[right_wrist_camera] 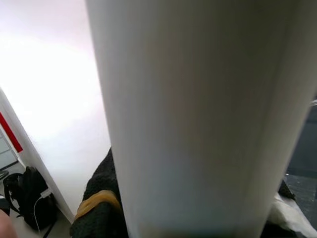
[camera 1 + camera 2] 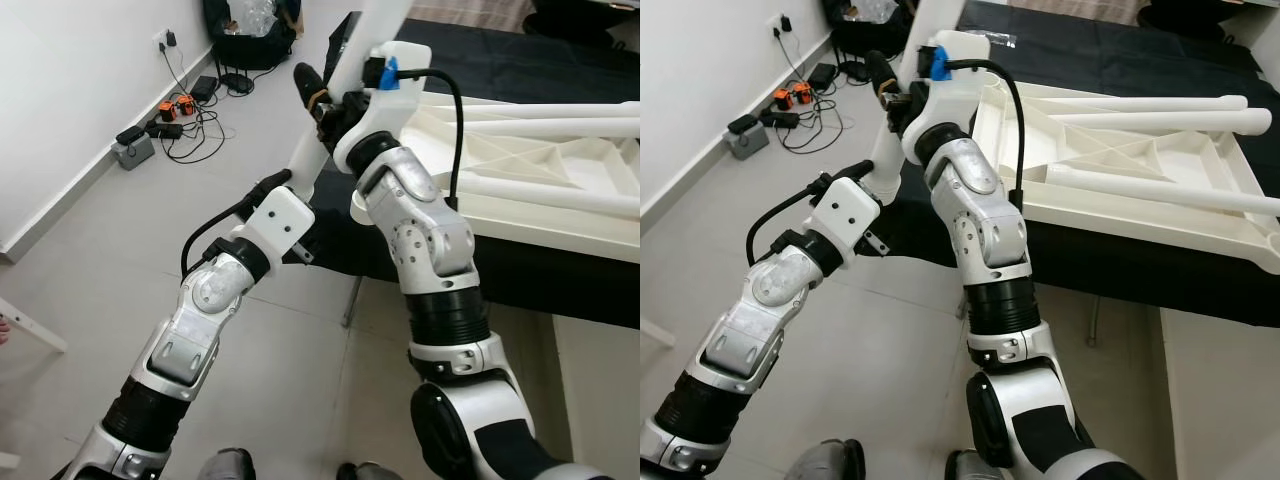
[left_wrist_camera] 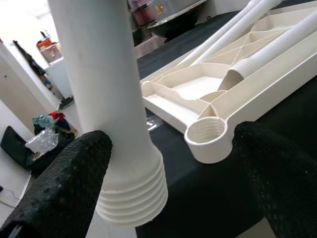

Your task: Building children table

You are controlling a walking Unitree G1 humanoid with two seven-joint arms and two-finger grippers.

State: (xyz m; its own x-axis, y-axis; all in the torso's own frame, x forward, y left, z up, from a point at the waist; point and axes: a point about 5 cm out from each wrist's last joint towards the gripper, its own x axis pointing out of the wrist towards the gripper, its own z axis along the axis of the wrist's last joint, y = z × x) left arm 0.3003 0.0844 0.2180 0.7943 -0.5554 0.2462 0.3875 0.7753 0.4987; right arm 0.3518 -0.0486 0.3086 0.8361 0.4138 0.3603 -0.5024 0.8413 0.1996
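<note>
The white tabletop (image 2: 560, 170) lies upside down on a black-covered surface, with three white legs (image 2: 545, 127) resting across it. My right gripper (image 2: 325, 100) is shut on a fourth white leg (image 2: 345, 70), holding it tilted over the table's near-left corner. The leg's threaded end (image 3: 131, 198) hangs just beside an empty threaded corner socket (image 3: 205, 135). My left gripper (image 3: 173, 146) is open around this lower end. One finger (image 3: 62, 191) touches the leg, while the other stands well apart from it. In the right wrist view the leg (image 1: 198, 114) is pressed against a black finger (image 1: 99, 198).
Chargers and tangled cables (image 2: 170, 115) lie on the tiled floor by the white wall, and a black bag (image 2: 250, 30) stands beyond them. A white board edge (image 2: 30, 325) pokes in at the left. The black surface's front edge (image 2: 520, 290) is close before me.
</note>
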